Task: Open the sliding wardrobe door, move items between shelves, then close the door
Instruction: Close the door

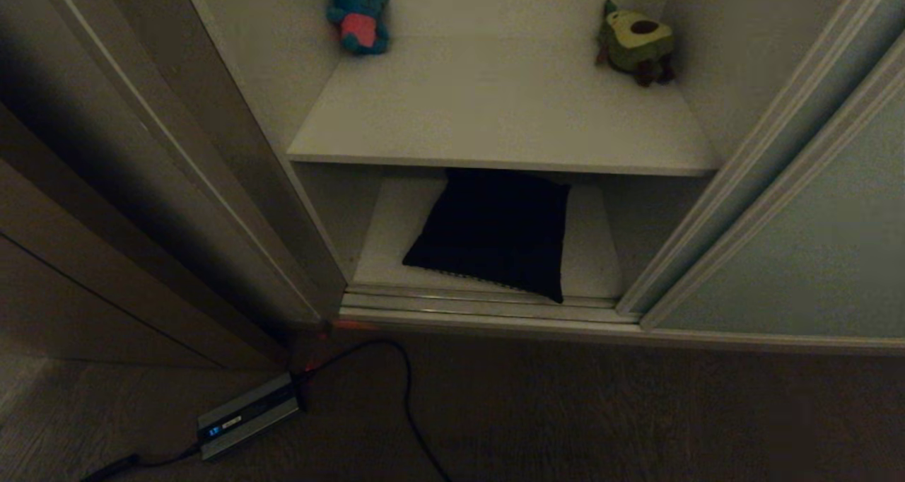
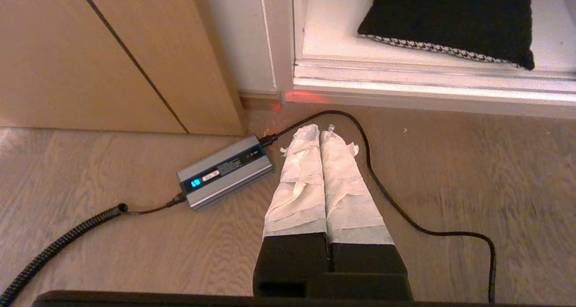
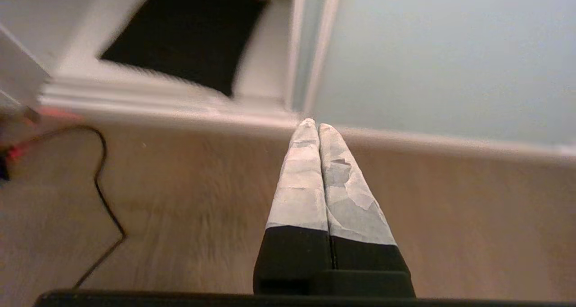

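The sliding wardrobe door (image 1: 813,256) is a matt pale grey-green panel in a thin, faintly shiny metal frame. Beside it, the shelves (image 1: 495,121) are smooth, matt off-white board. On the lower shelf lies a dark woven cloth cushion (image 1: 495,231). In front of the door, the floor (image 2: 450,176) shows grained wood. Both grippers' fingers (image 2: 310,176) (image 3: 306,181) are wrapped in wrinkled pale tape over black plastic.
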`<state>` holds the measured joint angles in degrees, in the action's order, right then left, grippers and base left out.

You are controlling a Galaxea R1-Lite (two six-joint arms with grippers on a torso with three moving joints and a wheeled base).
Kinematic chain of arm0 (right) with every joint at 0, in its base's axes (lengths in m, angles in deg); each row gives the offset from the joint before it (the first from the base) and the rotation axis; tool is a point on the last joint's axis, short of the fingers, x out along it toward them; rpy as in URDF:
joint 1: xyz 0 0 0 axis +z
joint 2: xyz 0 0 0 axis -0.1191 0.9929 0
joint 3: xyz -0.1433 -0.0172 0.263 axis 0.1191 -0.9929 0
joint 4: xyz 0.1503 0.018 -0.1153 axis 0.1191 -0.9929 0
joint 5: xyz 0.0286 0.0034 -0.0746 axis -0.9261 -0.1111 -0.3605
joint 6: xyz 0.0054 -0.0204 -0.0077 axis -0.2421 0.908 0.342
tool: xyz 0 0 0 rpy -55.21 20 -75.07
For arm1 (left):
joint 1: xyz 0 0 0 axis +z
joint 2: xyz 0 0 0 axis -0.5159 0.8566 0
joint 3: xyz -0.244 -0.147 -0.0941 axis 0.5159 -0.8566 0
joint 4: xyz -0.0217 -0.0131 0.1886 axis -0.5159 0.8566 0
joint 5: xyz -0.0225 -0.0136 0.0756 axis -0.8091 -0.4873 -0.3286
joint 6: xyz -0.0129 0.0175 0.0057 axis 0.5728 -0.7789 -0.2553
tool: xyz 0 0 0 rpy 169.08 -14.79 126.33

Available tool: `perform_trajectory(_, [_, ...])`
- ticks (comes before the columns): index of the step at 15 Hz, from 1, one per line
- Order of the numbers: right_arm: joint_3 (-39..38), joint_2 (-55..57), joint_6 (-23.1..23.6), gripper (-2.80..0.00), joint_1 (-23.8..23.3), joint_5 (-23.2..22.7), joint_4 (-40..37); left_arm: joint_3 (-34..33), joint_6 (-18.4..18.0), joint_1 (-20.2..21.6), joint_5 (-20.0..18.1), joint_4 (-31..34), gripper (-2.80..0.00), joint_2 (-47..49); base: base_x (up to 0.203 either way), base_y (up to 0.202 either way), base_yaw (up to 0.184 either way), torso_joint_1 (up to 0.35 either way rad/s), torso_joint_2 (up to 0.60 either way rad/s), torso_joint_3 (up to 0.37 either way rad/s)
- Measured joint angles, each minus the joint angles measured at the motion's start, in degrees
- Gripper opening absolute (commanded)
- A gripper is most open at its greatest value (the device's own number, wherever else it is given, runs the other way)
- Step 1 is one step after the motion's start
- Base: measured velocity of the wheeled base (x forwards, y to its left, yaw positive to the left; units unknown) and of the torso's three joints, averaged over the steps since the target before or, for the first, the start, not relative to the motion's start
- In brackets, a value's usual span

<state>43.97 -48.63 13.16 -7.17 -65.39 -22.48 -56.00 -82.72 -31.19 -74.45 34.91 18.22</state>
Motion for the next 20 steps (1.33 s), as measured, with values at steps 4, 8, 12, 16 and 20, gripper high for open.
perform_trajectory(4, [13.36,14.27,-3.57,-2.8,-0.11,4.87,-5.6,0.0,0.02,-0.02,0.02,0.0,-2.8,0.0,0.0,0.0,0.0,0.0,0.0,0.0])
perform_trajectory(8, [23.95,27.16,-12.9,-2.8,-1.4,3.89,-6.93,0.0,0.03,0.0,0.04,0.0,-2.8,0.03,0.0,0.0,0.0,0.0,0.0,0.0])
perform_trajectory(12, [28.5,36.27,-14.24,-2.8,-13.72,-12.21,-5.73,0.0,0.0,-0.02,0.02,0.0,-2.8,0.05,0.0,0.0,0.0,0.0,0.0,0.0])
perform_trajectory(16, [28.34,43.31,-14.29,-2.8,-27.07,-31.1,2.74,0.0,0.02,-0.01,0.02,0.0,-2.8,0.05,0.0,0.0,0.0,0.0,0.0,0.0])
perform_trajectory(20, [26.51,49.82,-14.64,-2.8,-36.05,-47.5,13.82,0.0,0.02,0.02,0.04,0.0,-2.8,0.05,0.0,0.0,0.0,0.0,0.0,0.0])
